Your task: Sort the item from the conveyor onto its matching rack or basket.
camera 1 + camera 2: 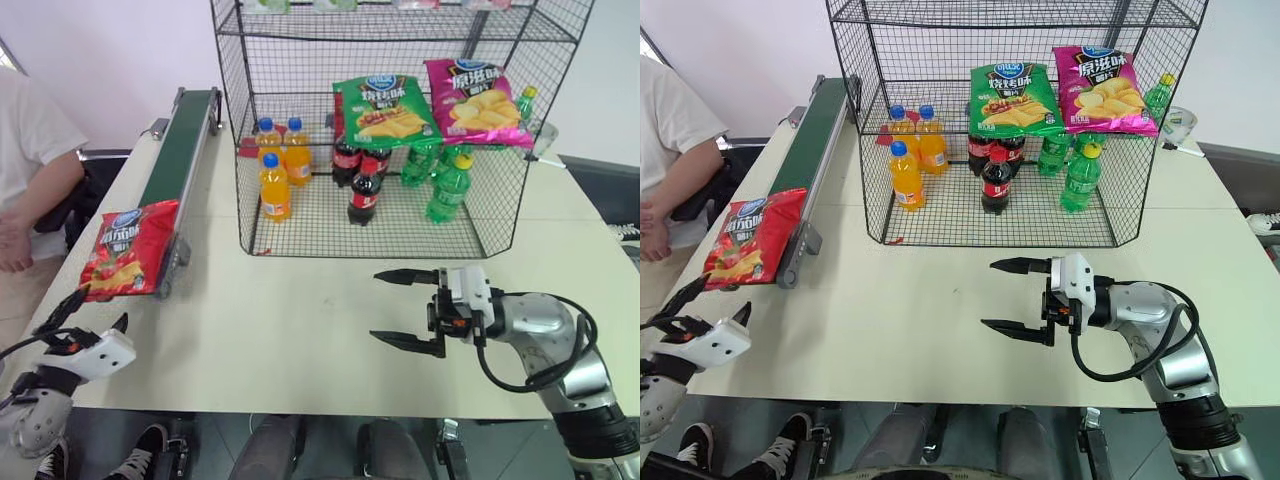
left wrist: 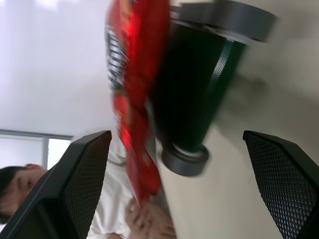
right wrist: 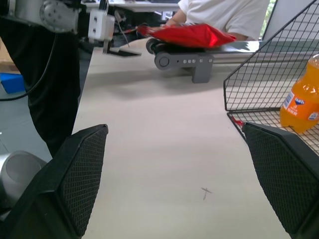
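The item, a glossy red chip bag (image 1: 130,250), lies on the near end of the dark-green conveyor (image 1: 183,140) and overhangs it toward the table's left edge. My left gripper (image 1: 100,310) hovers open just in front of the bag's near edge, pointing at it, with nothing between its fingers. In the left wrist view the bag (image 2: 134,74) hangs ahead of the spread fingers. My right gripper (image 1: 376,305) stands open over the bare table, pointing left, in front of the black wire rack (image 1: 290,100).
On the rack's shelf lie a green chip bag (image 1: 385,110) and a pink chip bag (image 1: 475,100). Orange bottles (image 1: 275,185), cola bottles (image 1: 363,190) and green bottles (image 1: 447,185) stand on its floor. A person (image 1: 30,170) sits at the table's left.
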{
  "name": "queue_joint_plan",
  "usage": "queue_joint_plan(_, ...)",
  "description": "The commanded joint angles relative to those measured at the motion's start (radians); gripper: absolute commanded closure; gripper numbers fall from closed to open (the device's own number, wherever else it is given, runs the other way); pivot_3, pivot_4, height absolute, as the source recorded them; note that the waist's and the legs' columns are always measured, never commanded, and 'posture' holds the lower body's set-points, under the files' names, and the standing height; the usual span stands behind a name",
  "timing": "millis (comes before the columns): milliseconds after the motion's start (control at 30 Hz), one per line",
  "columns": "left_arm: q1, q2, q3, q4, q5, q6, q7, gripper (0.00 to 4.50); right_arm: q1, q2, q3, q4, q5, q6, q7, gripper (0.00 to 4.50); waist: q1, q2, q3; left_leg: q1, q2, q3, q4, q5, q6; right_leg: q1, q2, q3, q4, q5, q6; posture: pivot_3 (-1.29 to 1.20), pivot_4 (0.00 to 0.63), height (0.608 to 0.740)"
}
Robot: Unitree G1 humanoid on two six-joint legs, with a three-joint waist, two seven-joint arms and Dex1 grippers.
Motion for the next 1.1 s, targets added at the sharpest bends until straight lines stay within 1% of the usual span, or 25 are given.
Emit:
queue_joint_plan(33,-0.019,0.004,0.005,-0.031,-0.008,0.013,0.013,0.05,-0.006,-0.007,-0.031,-0.004,0.003,-0.019,-0.004,0.00,0.000,0.000,0.000,0.000,0.000,0.000,0.000,0.000,0.000,0.000,0.000,0.000,0.000,0.000,0.000,0.00,0.150,0.740)
queue_joint_plan(200,-0.049,-0.001,-0.021,-0.030,-0.009,0.022,-0.001,0.05,-0.017,-0.002,-0.028,0.002,-0.002,-0.021,-0.010,0.00,0.000,0.000,0.000,0.000,0.000,0.000,0.000,0.000,0.000,0.000,0.000,0.000,0.001,0.000,0.000,0.00,0.150,0.740)
queue_joint_plan(233,-0.052,-0.005,-0.021,-0.027,-0.035,0.022,-0.016,0.30,-0.020,-0.001,-0.029,0.008,-0.007,-0.027,-0.013,0.00,-0.001,0.000,0.000,0.000,0.000,0.000,0.000,0.000,0.000,0.000,0.000,0.000,0.001,0.000,0.000,0.00,0.150,0.740)
queue_joint_plan(300,-0.049,-0.009,-0.011,-0.030,-0.072,0.022,-0.029,0.88,-0.027,0.002,-0.039,0.014,-0.007,-0.028,-0.026,0.00,-0.001,0.000,0.000,0.000,0.000,0.000,0.000,0.000,0.000,0.000,0.000,0.000,0.001,0.000,0.000,0.00,0.150,0.740)
queue_joint_plan(467,-0.028,-0.005,0.007,-0.042,-0.054,0.022,-0.005,3.50,-0.017,-0.009,-0.049,0.017,-0.008,-0.032,-0.028,0.00,-0.001,0.000,0.000,0.000,0.000,0.000,0.000,0.001,0.000,-0.001,0.000,0.000,0.003,0.000,0.000,0.00,0.150,0.740)
queue_joint_plan(533,-0.026,-0.009,0.011,-0.047,-0.076,0.024,-0.015,4.41,-0.014,-0.009,-0.056,0.025,-0.014,-0.037,-0.033,0.00,-0.001,0.000,0.000,0.000,0.000,0.000,0.000,0.001,0.000,-0.001,0.000,0.000,0.003,0.000,0.000,0.00,0.150,0.740)
queue_joint_plan(733,-0.016,-0.017,0.031,-0.104,-0.096,0.043,-0.023,4.41,-0.010,0.001,-0.047,0.019,-0.021,-0.038,-0.045,0.00,-0.001,0.000,0.000,0.000,0.000,0.000,0.000,0.001,0.000,-0.001,-0.001,0.000,0.004,0.000,0.000,0.00,0.150,0.740)
queue_joint_plan(867,0.026,-0.040,0.052,-0.181,-0.101,0.060,-0.030,4.41,-0.012,0.004,-0.046,0.024,-0.023,-0.041,-0.049,0.00,-0.002,0.000,0.000,0.000,0.000,0.000,0.000,0.001,0.000,-0.001,-0.001,0.001,0.004,0.000,0.000,0.00,0.150,0.740)
queue_joint_plan(1000,0.071,-0.070,0.099,-0.327,-0.108,0.101,-0.049,4.41,-0.026,0.002,-0.055,0.045,-0.026,-0.045,-0.053,0.00,-0.001,0.000,0.000,0.000,0.000,0.000,0.000,0.001,-0.001,-0.001,0.000,0.001,0.004,0.000,0.000,0.00,0.150,0.740)
queue_joint_plan(1100,0.071,-0.085,0.139,-0.492,-0.125,0.156,-0.097,4.41,-0.031,-0.006,-0.084,0.061,-0.018,-0.042,-0.059,0.00,0.003,0.000,0.000,0.000,0.000,0.000,0.001,0.001,-0.001,-0.001,0.000,0.001,0.004,0.000,0.000,0.00,0.150,0.740)
